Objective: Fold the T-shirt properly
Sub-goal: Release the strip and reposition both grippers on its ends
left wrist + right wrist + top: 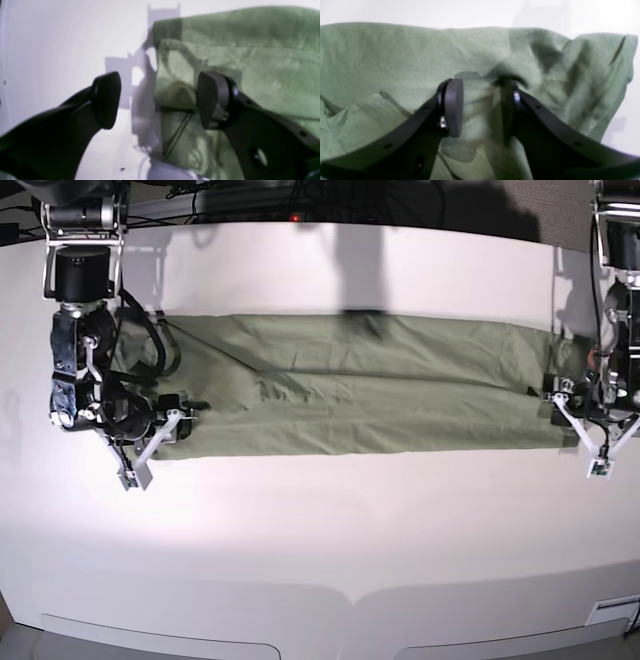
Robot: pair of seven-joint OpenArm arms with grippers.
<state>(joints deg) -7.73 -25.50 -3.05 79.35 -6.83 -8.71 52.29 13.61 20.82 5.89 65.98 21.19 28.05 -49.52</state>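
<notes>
Right gripper (480, 107) at the T-shirt's (350, 385) near-edge corner, jaws half apart with a fold of green cloth between, grip uncertain, left gripper (157, 100) spread wide and empty over the T-shirt's opposite end, long folded band across white table (320, 530)

Sage-green T-shirt (360, 395), folded into long wrinkled band, flat

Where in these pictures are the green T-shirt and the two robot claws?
T-shirt (360, 405): base view, middle of the folded cloth.
left gripper (157, 100): left wrist view, gap between its fingertips.
right gripper (481, 107): right wrist view, gap between its fingertips.
</notes>
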